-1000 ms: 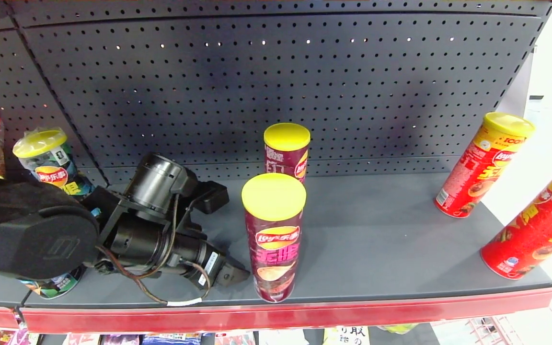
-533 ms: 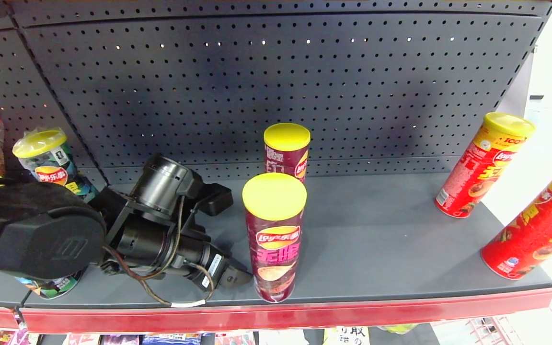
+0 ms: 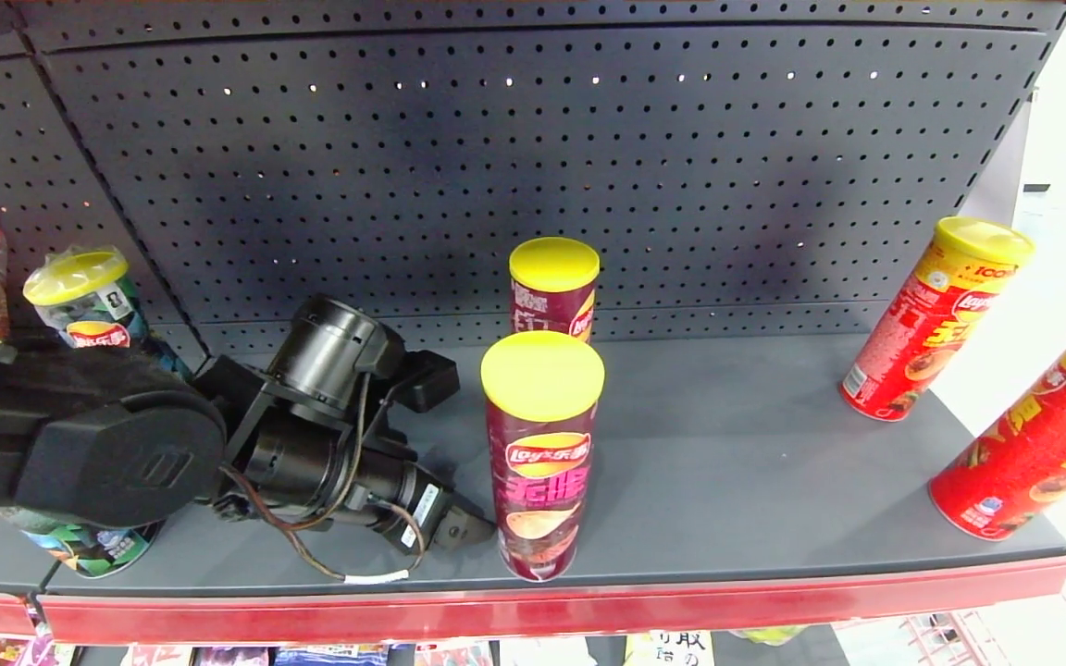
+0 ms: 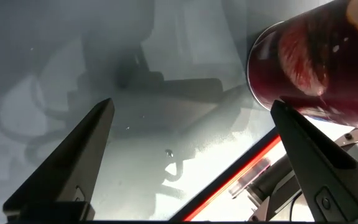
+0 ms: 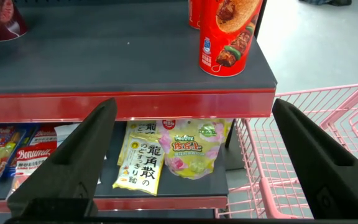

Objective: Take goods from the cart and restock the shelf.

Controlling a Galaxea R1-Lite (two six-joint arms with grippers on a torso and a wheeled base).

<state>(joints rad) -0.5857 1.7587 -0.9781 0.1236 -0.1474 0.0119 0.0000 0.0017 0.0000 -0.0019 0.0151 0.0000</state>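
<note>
So we've got the grey shelf [image 3: 727, 481] with its red front edge and the pink cart [image 5: 253, 163] off its front right corner, where our right gripper [image 5: 194, 102] hangs with fingers spread wide and nothing between them. Our left gripper [image 3: 464, 529] sits low over the shelf by the front edge, released and gripping nothing, tip just beside the base of the front purple can [image 3: 542, 462], upright at the middle of that edge. A rear purple can [image 3: 553, 291] stands behind it by the back edge, and a rear red can [image 3: 931, 319] and front red can [image 3: 1033, 435] sit at the right end.
</note>
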